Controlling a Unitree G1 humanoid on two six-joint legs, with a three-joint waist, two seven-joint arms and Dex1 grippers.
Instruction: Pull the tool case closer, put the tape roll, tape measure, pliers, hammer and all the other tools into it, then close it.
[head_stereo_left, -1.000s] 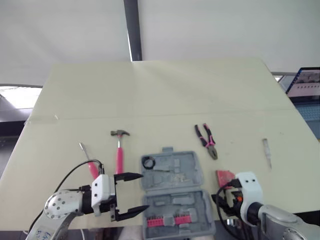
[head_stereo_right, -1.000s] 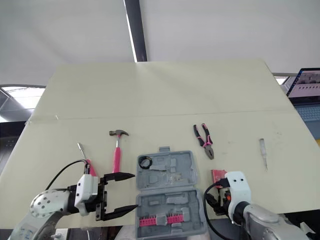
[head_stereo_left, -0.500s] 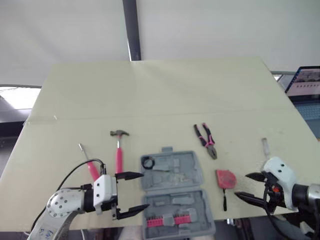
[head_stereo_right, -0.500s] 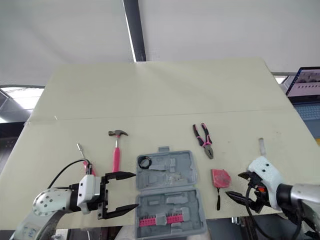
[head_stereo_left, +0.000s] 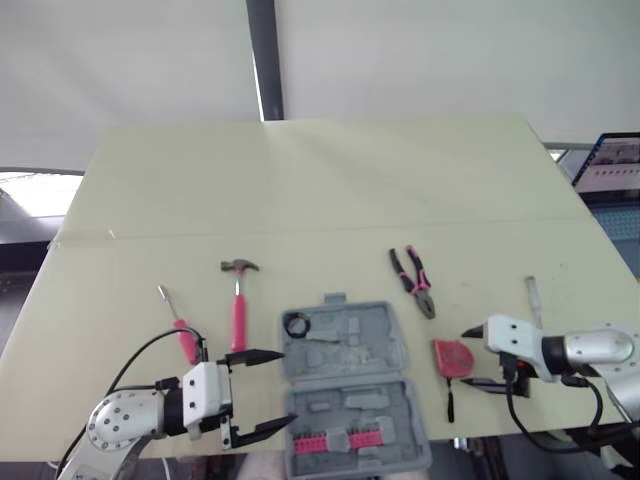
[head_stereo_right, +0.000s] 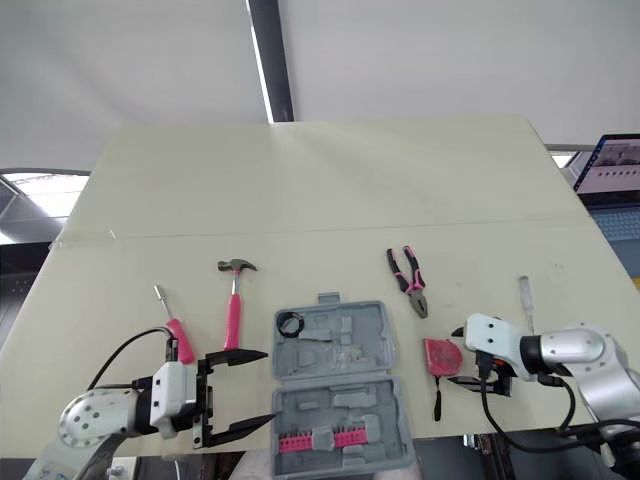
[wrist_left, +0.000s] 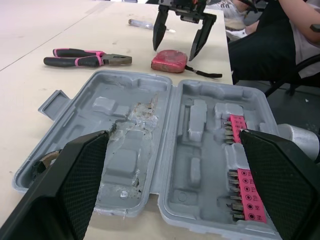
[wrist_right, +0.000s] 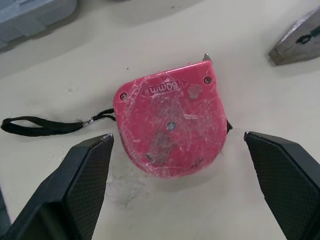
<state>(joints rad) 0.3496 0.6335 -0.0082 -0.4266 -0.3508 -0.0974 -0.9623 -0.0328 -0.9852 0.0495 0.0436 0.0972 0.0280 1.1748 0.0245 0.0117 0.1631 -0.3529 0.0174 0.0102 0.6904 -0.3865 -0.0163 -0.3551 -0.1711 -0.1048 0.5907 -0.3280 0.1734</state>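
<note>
Claws both gape: right claw (head_stereo_left: 466, 358) low around the tape measure (wrist_right: 170, 125), apparently not touching; left claw (head_stereo_left: 288, 387) facing the tool case (head_stereo_left: 345, 345).

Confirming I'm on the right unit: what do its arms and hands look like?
Silver-grey metal arms, each ending in a white wrist housing. The left hand and right hand each have two black pointed fingers with cross-hatched pads. Black cables loop beside both wrists.

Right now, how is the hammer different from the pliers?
The hammer lies left of the tool case, the pliers right of it. The hammer has one pink handle, the pliers two pink-and-black ones. The hammer's metal head points away from the robot, the pliers' nose toward it. Both lie on the table, outside the case.
</note>
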